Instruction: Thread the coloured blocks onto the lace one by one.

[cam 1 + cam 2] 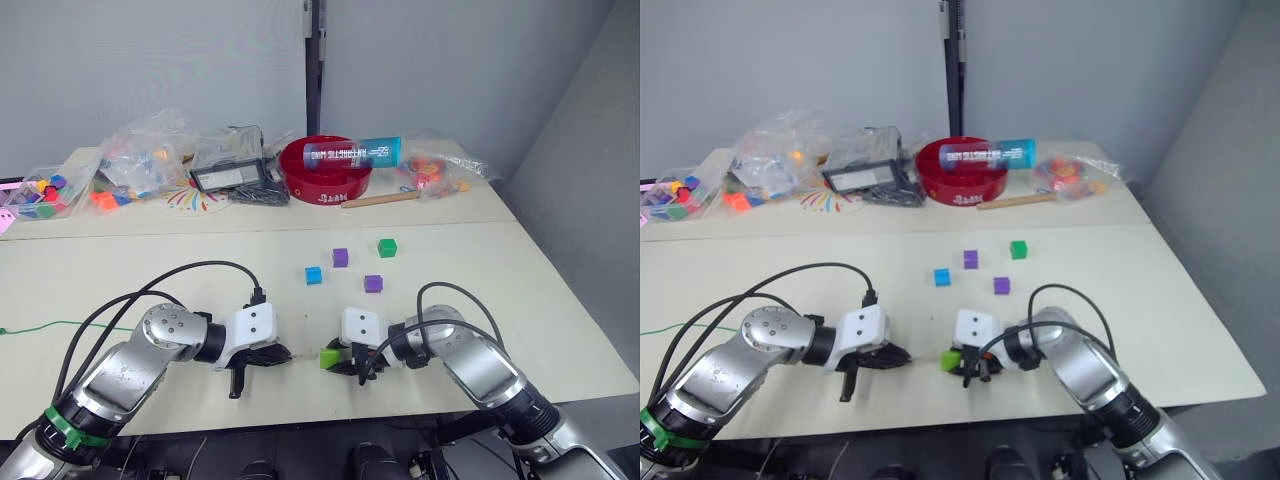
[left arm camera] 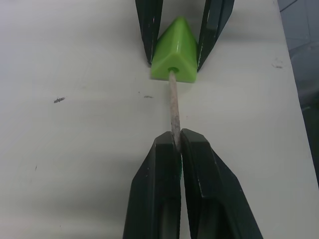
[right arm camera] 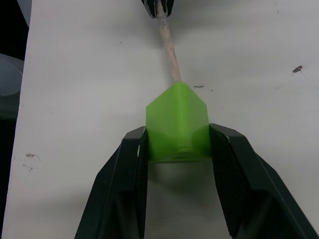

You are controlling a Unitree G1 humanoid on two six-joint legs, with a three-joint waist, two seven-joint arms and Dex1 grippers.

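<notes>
My right gripper (image 3: 177, 134) is shut on a lime green block (image 3: 177, 122) low over the table's front. My left gripper (image 2: 175, 142) is shut on the lace's stiff pale tip (image 2: 173, 102), and the end of the tip sits in the block's hole. The two grippers face each other, a finger's length apart. The thin green lace (image 1: 40, 326) trails off to the far left on the table. Loose on the table beyond the grippers lie a sky blue block (image 1: 314, 275), two purple blocks (image 1: 340, 257) (image 1: 373, 283) and a dark green block (image 1: 387, 247).
At the back stand a red bowl (image 1: 325, 172) with a blue tube (image 1: 355, 153) across it, a black box (image 1: 228, 176), a wooden stick (image 1: 380, 200) and clear bags (image 1: 150, 155) of bright pieces. The table's front edge (image 1: 300, 418) runs close in front of the grippers.
</notes>
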